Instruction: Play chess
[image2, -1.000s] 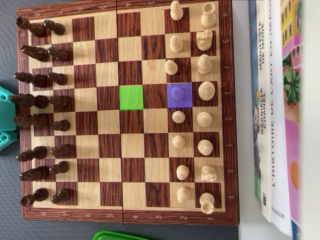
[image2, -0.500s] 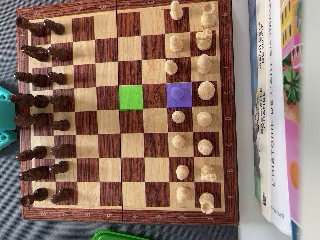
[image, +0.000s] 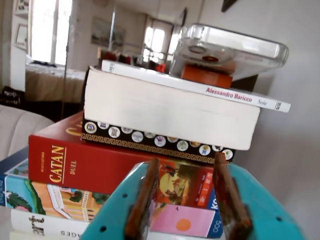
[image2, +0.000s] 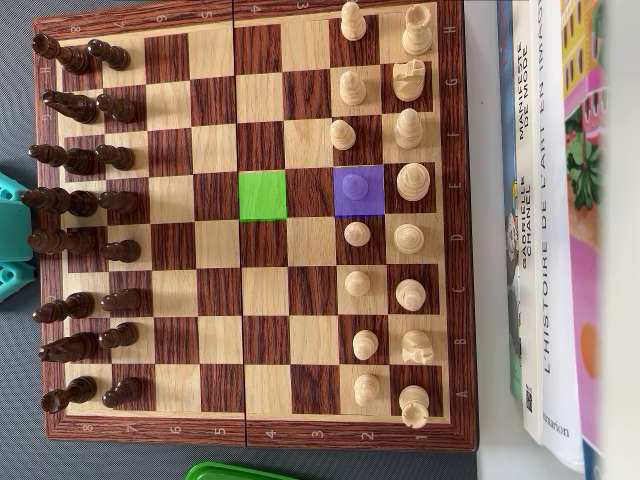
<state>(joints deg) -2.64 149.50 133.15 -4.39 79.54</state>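
Item: my claw, teal body with brown pads, jaws apart and holding nothing, raised and facing a stack of books rather than the play. Item: chessboard on the tabletop, full starting array. Item: light pawn on the purple-marked square, flanked closely by its neighbours and backed by a tall light piece. Item: green-marked square, vacant, two squares along the same row, presumably the destination. Hazards, as judged: I start at the dark side, so the reach crosses the dark pieces; a low pass topples them; wide jaws may clip adjacent pawns; an off-centre pinch could tip the pawn.
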